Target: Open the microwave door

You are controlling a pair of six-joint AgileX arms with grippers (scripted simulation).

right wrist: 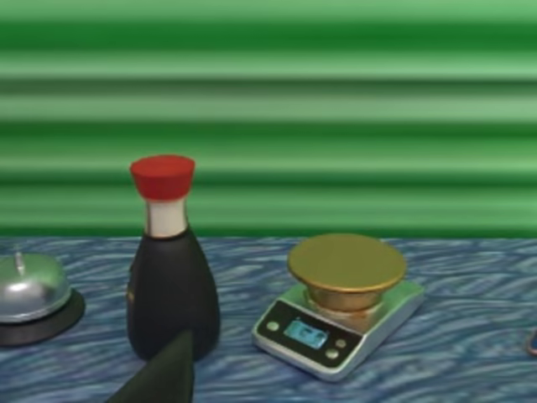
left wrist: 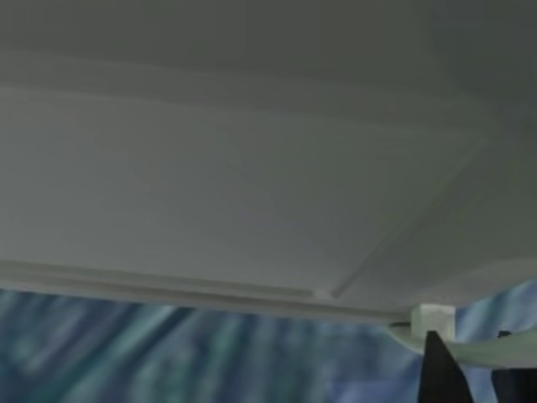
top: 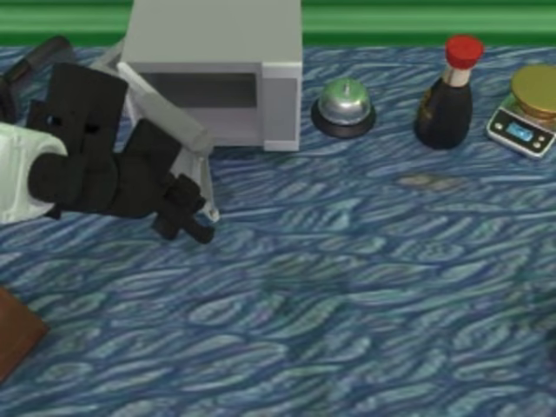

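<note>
The microwave (top: 217, 69) stands at the desk's (top: 347, 304) far left. Its door (top: 169, 113) is swung partway out toward the left, the cavity showing. The left tool (top: 193, 213) is at the door's free edge, at the handle (top: 211, 187), seemingly pinching it. The opening pull looks under way; next, swing wider along the hinge arc. The right tool shows only a fingertip, apparently parked.

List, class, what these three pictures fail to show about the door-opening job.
- Boxy light-grey microwave: top view's edge cuts off its back.
- Pale bar handle: left gripper covers it; grip unclear.
- Right gripper: one dark fingertip shows, right wrist view.
</note>
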